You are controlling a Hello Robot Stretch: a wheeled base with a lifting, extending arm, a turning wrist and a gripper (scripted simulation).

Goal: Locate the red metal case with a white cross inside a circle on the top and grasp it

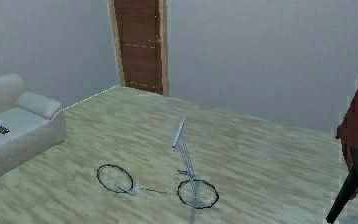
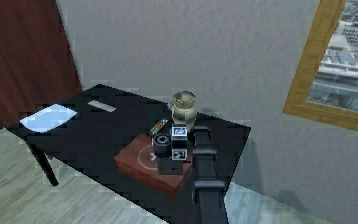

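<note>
Home living room, shown by sofa (image 1: 17,125), bicycle (image 1: 185,160) and wooden door (image 1: 139,40).

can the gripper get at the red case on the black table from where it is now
Probably yes: the gripper is at the red case on the table, with nothing seen between them. The jar behind looks clear of the way.
</note>
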